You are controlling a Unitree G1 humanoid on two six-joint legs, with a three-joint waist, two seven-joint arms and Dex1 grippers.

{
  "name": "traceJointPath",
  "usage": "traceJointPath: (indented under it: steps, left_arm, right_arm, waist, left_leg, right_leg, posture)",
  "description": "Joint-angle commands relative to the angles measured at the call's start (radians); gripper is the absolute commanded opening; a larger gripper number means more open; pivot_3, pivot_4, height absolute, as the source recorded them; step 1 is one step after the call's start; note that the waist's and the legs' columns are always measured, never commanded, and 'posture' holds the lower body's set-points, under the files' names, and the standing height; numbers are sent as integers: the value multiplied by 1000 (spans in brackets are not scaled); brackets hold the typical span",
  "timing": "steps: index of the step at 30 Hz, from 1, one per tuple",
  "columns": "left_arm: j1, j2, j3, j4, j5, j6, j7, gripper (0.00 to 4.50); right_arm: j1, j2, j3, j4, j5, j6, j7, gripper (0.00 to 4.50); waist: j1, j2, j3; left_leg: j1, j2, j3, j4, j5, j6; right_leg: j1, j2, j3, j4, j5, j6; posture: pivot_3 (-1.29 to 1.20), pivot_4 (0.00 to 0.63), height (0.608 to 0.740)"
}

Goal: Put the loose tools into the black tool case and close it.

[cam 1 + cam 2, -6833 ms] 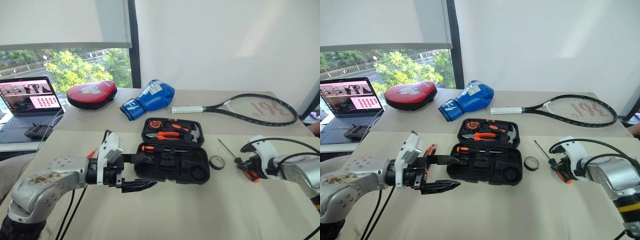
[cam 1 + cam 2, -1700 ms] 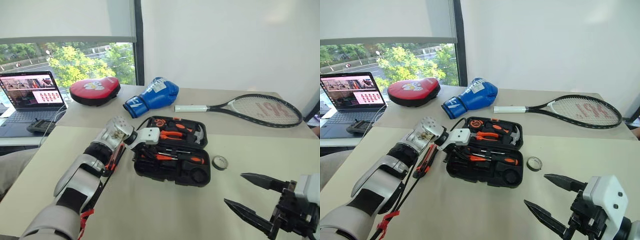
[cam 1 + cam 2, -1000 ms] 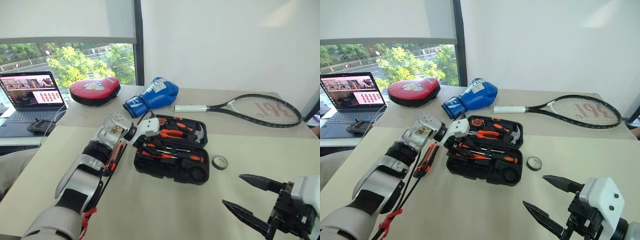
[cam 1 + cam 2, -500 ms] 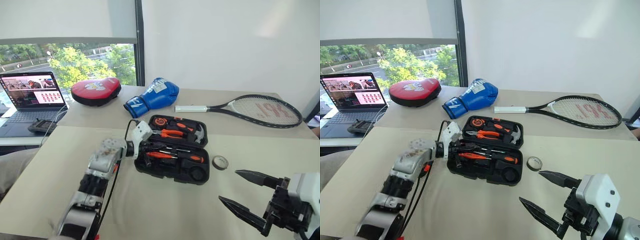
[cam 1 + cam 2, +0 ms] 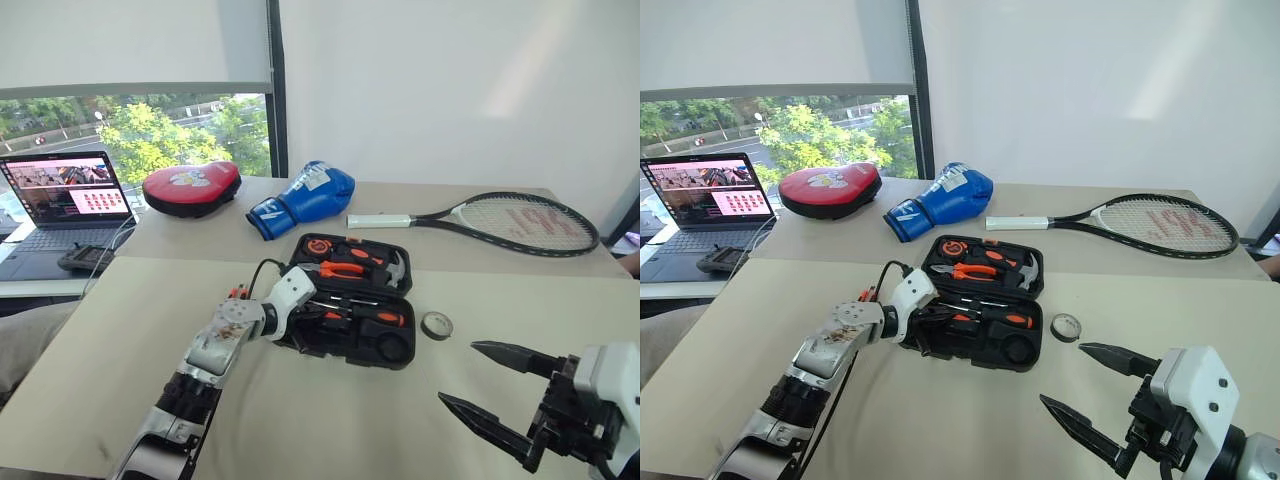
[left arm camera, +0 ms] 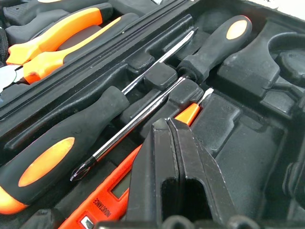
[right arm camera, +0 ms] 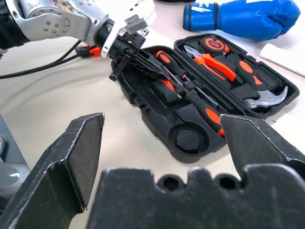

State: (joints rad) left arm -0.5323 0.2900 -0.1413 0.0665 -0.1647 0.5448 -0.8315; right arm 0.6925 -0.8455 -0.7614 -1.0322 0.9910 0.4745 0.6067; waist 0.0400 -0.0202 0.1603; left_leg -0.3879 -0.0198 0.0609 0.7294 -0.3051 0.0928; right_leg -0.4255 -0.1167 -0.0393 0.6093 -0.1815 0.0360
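Black tool case (image 5: pixel 352 335) lies open, racket (image 5: pixel 480 218) beyond; left gripper (image 6: pixel 172 157) clenched inside, right gripper (image 5: pixel 505 400) spread near.

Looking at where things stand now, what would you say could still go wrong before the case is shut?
The left gripper, shut, presses on the slim orange voltage tester in the black tool case; if that tool sits proud of its slot, the lid may not close.

The two screwdrivers lie side by side and could jam the lid too.

The small roll lies on the table right of the case and might get left out. The right gripper hangs open short of it.
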Motion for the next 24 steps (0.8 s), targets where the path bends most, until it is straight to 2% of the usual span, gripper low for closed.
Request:
traceJointPath:
  steps: [1, 3, 7, 9, 13, 14, 17, 23, 24]
  left_arm:
    - [-27, -3, 185, -163, -170, 86, 51, 303]
    - [-22, 21, 236, -217, -196, 146, 99, 755]
    - [4, 87, 297, -328, -184, 271, 224, 2201]
    - [22, 119, 339, -381, -157, 389, 326, 2846]
    - [67, 179, 324, -436, -114, 584, 437, 4318]
    - [81, 192, 316, -444, -110, 617, 451, 4475]
    - [105, 211, 296, -425, -105, 683, 477, 4475]
    - [139, 204, 282, -366, -102, 740, 509, 4475]
    - [147, 202, 284, -365, -102, 731, 514, 4227]
  right_arm:
    - [-28, -1, 5, -6, 12, 1, 2, 4500]
    - [-52, -9, 24, 8, 8, 1, 11, 4500]
    - [-115, -30, 72, 49, -6, 1, 37, 4500]
    - [-158, -42, 107, 80, -18, 0, 57, 4500]
    - [-221, -53, 152, 121, -34, 4, 82, 4500]
    - [-236, -55, 162, 130, -37, 6, 86, 4500]
    - [-267, -59, 180, 143, -42, 14, 95, 4500]
    - [-276, -52, 181, 138, -55, 27, 104, 4500]
    - [-272, -49, 177, 134, -56, 28, 104, 4500]
  waist:
    - [0, -2, 1]
    - [-4, -2, 1]
    - [-3, -2, 1]
    - [-3, -2, 1]
    - [2, -2, 1]
    - [2, -2, 1]
    - [3, -2, 2]
    - [1, -3, 2]
    - [1, -3, 2]
  left_leg:
    - [-2, 0, 0, 0, 1, -1]
    - [-3, 1, -1, 0, 1, -3]
    - [0, 0, -1, -2, 1, -5]
    - [0, 0, -1, -1, 1, -4]
    - [1, -1, -1, -1, 0, -3]
    - [1, -1, -1, -1, 0, -4]
    - [1, -1, -1, -2, 4, -10]
    - [1, -1, -1, -2, 5, -11]
    - [1, -1, -1, -2, 5, -11]
  right_leg:
    - [-2, 0, 0, 0, 0, 0]
    - [-3, 1, 0, 1, 0, 0]
    - [-2, 5, -1, 1, 0, -1]
    - [0, 6, -1, 1, 0, -1]
    - [1, 6, -1, 1, 0, 0]
    - [1, 6, -1, 1, 0, 0]
    - [0, 6, -2, 1, 0, 0]
    - [0, 6, -1, 1, 0, 0]
    - [0, 5, -1, 1, 0, 0]
  posture:
    - [0, 150, 740]
    - [0, 150, 740]
    - [0, 150, 740]
    - [0, 150, 740]
    - [0, 150, 740]
    - [0, 150, 740]
    - [0, 150, 740]
    - [0, 150, 740]
    - [0, 150, 740]
